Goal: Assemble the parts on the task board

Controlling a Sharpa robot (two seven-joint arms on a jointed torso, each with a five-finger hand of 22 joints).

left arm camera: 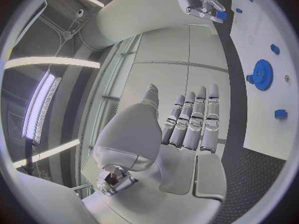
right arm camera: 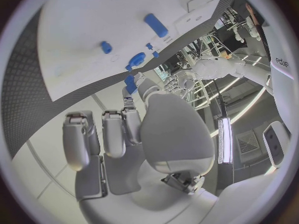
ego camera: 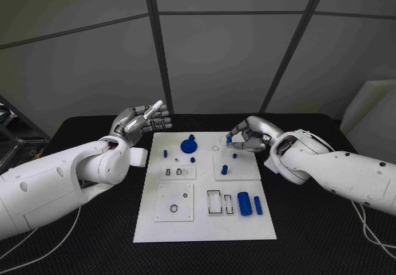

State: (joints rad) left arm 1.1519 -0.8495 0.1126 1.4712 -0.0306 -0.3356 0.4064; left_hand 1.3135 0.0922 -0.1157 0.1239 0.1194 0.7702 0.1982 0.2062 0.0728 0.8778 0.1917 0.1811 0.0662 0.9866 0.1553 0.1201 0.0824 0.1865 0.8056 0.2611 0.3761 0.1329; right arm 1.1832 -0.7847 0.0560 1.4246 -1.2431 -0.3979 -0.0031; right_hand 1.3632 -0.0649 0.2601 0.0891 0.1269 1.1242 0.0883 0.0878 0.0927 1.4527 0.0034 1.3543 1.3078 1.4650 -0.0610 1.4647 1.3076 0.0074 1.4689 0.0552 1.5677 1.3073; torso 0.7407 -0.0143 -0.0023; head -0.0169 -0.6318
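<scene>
Hand first: our left hand (ego camera: 142,121) hangs above the counter (ego camera: 82,137) beside the far left corner of the task board (ego camera: 165,229), flat and holding nothing, fingers straight and close together. Moving rightward, a blue gear (ego camera: 189,145) sits near the board's far edge, small blue pegs (ego camera: 165,153) stand around it, and a blue cylinder (ego camera: 244,203) lies toward the near right. Our right hand (ego camera: 248,137) is raised over the far right of the board and pinches a small blue part (ego camera: 229,138) between thumb and fingertip. We judge these pieces light, rigid and smooth, likely slippery in metal fingers, so taking them across the sides suits best. Underneath, the black counter looks textured, and grey wall panels stand behind.
</scene>
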